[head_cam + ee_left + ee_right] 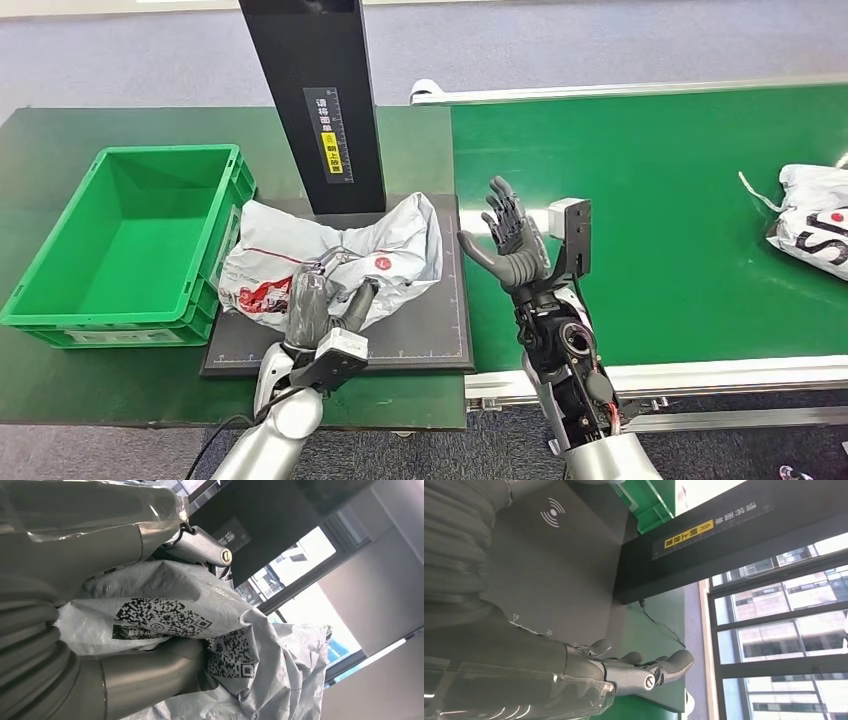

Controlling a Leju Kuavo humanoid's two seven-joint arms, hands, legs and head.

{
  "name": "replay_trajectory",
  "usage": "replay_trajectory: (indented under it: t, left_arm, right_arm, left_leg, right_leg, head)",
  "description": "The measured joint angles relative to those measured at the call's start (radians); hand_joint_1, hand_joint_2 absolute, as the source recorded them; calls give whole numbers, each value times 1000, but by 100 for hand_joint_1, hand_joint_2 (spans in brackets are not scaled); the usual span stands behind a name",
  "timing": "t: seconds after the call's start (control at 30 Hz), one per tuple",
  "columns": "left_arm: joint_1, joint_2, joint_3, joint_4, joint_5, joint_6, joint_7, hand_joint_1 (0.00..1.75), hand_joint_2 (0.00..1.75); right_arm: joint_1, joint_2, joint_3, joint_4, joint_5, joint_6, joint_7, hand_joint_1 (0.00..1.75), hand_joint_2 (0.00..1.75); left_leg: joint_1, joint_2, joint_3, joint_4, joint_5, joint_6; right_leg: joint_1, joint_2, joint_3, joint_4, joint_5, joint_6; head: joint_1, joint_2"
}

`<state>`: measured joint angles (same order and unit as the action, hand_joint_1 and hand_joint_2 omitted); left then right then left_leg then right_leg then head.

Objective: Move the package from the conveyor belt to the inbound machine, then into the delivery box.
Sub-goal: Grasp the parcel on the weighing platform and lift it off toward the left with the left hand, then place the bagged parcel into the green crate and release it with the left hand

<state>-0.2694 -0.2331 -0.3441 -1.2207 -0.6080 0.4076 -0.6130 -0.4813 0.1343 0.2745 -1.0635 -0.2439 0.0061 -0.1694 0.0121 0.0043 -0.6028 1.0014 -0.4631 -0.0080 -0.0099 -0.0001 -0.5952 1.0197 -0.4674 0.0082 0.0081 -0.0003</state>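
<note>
A: Where is the package (345,258) at this moment?

B: It is held in the air above the dark plate of the inbound machine (440,345), in front of the black column (318,100). From the column foot, the package is at about 6 o'clock. The left hand (325,300) is gripping its near edge. In the left wrist view the fingers (205,547) are closing over the crumpled grey bag and the thumb is pressing under it, beside the printed codes.

A: And the other hand?

B: The right hand (512,240) is hanging over the conveyor belt (660,230), at 3 o'clock from the package, with fingers spread and holding nothing.

A: Where is the delivery box (130,245) waiting?

B: It is standing at 9 o'clock from the package, just beside the plate, and I see nothing inside it.

A: What could go wrong now?

B: I am thinking the grip is taking only 1 edge of a soft, slippery bag. The bag could sag and catch on the box wall, or slide out of the fingers during the lift. Also 1 more bag (815,225) is lying far at 3 o'clock on the belt.
</note>
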Motion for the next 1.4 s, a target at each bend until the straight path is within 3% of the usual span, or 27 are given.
replay_trajectory:
  t: [0.1,0.27,0.4,0.5,0.63,0.8,0.93,1.2,1.33,1.37,1.4]
  left_arm:
    - [12,0,0,-31,27,43,-32,175,175]
    - [37,5,-9,-162,64,245,-83,175,175]
    - [59,-9,8,-291,-15,253,-84,175,175]
    - [51,-38,70,-293,-165,253,-79,175,175]
    - [-32,-71,246,-194,-418,253,-4,175,175]
    - [-155,-90,479,-95,-614,253,84,175,175]
    - [-216,-93,606,-21,-758,253,190,175,175]
    - [-254,-93,696,47,-817,253,262,170,175]
    - [-265,-78,700,69,-852,253,376,164,175]
    - [-270,-70,699,80,-852,253,399,157,175]
    - [-276,-62,699,92,-852,253,415,117,175]
  right_arm:
    - [-3,0,5,11,-8,0,0,0,175]
    - [-16,-4,36,34,-40,2,-10,0,175]
    - [-32,-12,64,56,-62,7,-28,0,175]
    - [-37,-19,81,68,-70,4,-38,0,175]
    - [-38,-22,104,87,-60,-8,-54,0,175]
    - [-47,-23,130,113,-48,-4,-63,0,175]
    - [-59,-22,145,128,-41,0,-62,0,175]
    - [-70,-22,157,149,-37,6,-57,0,175]
    - [-73,-22,160,157,-31,12,-57,0,175]
    - [-73,-22,160,158,-29,13,-57,0,175]
    - [-73,-22,161,159,-26,14,-57,0,175]
  left_leg:
    - [0,0,0,0,0,0]
    - [0,0,0,0,0,0]
    - [0,0,0,0,0,0]
    - [0,0,0,0,0,0]
    - [0,2,1,0,1,0]
    - [1,2,2,0,1,0]
    - [1,2,1,0,1,-1]
    - [0,1,1,0,1,0]
    - [1,1,1,0,1,0]
    - [1,1,1,0,1,0]
    - [1,1,1,0,1,0]
  right_leg:
    - [0,0,0,0,0,0]
    - [0,0,0,0,0,0]
    - [0,0,0,0,0,0]
    - [0,0,0,0,0,0]
    - [0,0,0,0,1,-1]
    - [1,0,0,1,2,-2]
    - [1,0,0,1,2,-2]
    - [1,0,0,0,1,-2]
    - [1,0,0,0,2,-2]
    - [1,0,0,0,2,-2]
    - [1,0,0,0,2,-2]
  head:
    - [0,0]
    - [0,0]
    - [0,0]
    - [0,0]
    - [0,0]
    - [0,0]
    - [0,0]
    - [0,0]
    - [0,0]
    - [0,0]
    - [0,0]
